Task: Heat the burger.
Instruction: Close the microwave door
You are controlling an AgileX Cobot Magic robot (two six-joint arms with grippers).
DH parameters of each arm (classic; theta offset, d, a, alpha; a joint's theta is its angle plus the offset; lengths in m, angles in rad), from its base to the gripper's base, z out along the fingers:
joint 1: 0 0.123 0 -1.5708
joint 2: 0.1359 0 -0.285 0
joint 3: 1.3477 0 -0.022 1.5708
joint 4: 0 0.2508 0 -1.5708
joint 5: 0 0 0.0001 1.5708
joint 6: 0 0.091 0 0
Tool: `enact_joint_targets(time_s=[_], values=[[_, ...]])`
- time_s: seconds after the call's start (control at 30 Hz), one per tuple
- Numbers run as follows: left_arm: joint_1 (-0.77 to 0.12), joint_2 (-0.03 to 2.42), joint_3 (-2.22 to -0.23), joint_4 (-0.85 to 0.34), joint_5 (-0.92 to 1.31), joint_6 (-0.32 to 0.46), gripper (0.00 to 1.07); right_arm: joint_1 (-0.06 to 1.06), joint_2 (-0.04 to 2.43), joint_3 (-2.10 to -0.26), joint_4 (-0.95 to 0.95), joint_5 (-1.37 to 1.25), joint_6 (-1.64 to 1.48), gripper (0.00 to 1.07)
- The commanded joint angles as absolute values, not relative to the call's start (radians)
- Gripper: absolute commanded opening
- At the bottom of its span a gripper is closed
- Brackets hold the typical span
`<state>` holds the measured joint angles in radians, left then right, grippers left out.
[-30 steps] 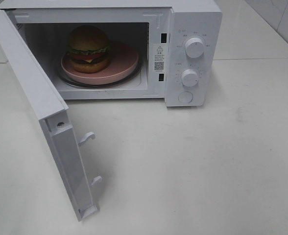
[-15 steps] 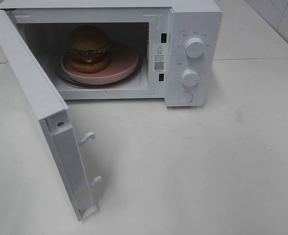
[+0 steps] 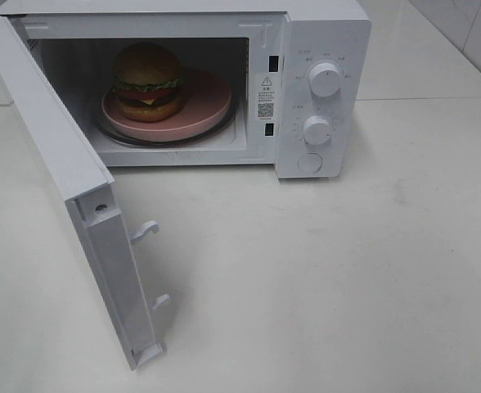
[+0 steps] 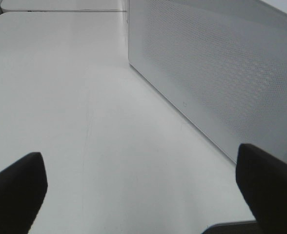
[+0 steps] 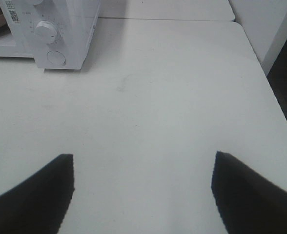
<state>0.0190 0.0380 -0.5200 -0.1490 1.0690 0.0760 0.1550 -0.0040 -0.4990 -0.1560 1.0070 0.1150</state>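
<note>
**A:** Start at the fingers. What has the left gripper got?

**B:** Nothing. The left gripper (image 4: 139, 165) has its fingers (image 4: 16, 190) spread wide, with only bare table (image 4: 60, 97) between them, and they touch nothing. Just ahead and off to one side stands the perforated outer face of the microwave door (image 4: 221, 73), near but apart.

**A:** And the right gripper?

**B:** Much the same. The right gripper (image 5: 142, 163) has its fingers (image 5: 36, 195) well apart and empty above the table. Well ahead of them is the microwave (image 5: 75, 19), showing its control side, with a knob (image 5: 46, 30) and a round button (image 5: 56, 57) under it.

**A:** Where's the burger?

**B:** Far beyond both pairs of fingers, inside the cavity. The burger (image 3: 148, 80) sits on a pink plate (image 3: 208, 102). Neither gripper shows in the high view.

**A:** So which step are we on?

**B:** Loading looks done to me. The door hangs wide open, so shutting it is the step in hand. The left fingers are nearest, so I'd set them against that outer face, towards its free edge, and swing it round until the latch hooks (image 3: 146, 231) seat. After that the right fingers would have to close on a knob and turn it to start the heating.
</note>
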Motion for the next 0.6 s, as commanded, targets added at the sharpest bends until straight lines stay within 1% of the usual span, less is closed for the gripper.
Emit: enact_joint_targets(time_s=[0.03,0.23,0.5,0.6], values=[[0.020,0.035,-0.516,-0.148,1.069,0.072,0.98,0.151,-0.032,-0.497,-0.158,0.998,0.110,0.75],[0.020,0.035,-0.516,-0.166,1.068,0.070,0.98,0.151,-0.032,-0.497,-0.158,0.998,0.110,0.75],[0.020,0.035,-0.516,-0.157,1.066,0.072,0.98,0.151,-0.032,-0.497,-0.158,0.998,0.110,0.75],[0.020,0.047,-0.546,-0.152,1.047,0.082,0.97,0.151,-0.032,-0.497,-0.158,0.998,0.110,0.75]])
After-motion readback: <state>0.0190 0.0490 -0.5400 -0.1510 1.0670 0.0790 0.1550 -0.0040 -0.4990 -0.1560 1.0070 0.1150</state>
